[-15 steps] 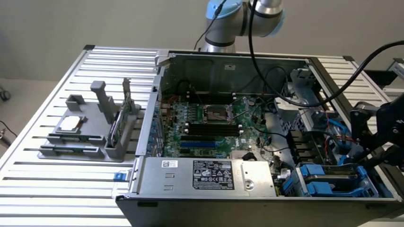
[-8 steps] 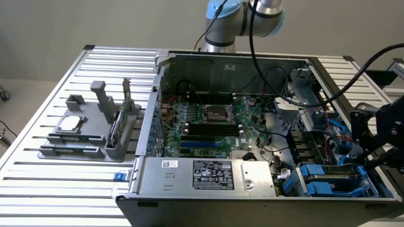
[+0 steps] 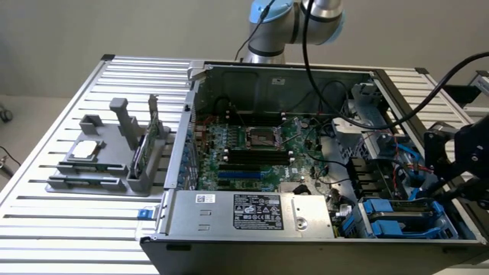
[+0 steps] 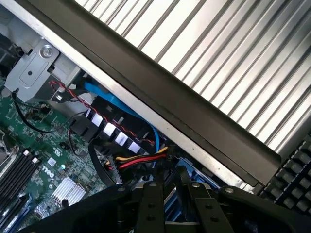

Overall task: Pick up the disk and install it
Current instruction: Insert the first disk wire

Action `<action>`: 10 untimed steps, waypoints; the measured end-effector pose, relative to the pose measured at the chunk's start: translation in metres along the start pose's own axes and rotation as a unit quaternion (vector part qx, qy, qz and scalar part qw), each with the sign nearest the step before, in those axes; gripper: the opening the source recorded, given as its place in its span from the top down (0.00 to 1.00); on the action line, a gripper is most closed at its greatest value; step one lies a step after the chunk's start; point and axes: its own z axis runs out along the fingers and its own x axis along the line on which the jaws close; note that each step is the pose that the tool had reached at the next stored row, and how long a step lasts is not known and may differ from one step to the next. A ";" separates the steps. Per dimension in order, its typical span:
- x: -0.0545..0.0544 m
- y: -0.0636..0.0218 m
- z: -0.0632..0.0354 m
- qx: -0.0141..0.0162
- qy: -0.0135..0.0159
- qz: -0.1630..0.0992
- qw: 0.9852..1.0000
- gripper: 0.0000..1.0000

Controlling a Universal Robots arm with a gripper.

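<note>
Within the case (image 3: 229,255) sits the blue-framed disk (image 3: 399,219).

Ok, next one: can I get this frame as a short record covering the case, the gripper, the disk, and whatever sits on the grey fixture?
case: open computer case on the slatted table, motherboard exposed
gripper: gripper low over the drive bay at the exterior view's right
disk: blue-framed disk in that bay, close under the gripper; whether it is gripped cannot be told
fixture: grey fixture at the exterior view's left, holding a square silver chip and an upright green card
</note>
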 end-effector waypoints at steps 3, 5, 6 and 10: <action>-0.001 -0.0008 0.0005 -0.004 0.005 0.006 1.000 0.75; -0.002 -0.0016 0.0007 -0.006 0.006 0.010 1.000 0.75; -0.003 -0.0020 0.0009 -0.007 0.007 0.012 1.000 0.75; -0.003 -0.0031 0.0023 -0.010 0.008 0.022 1.000 0.75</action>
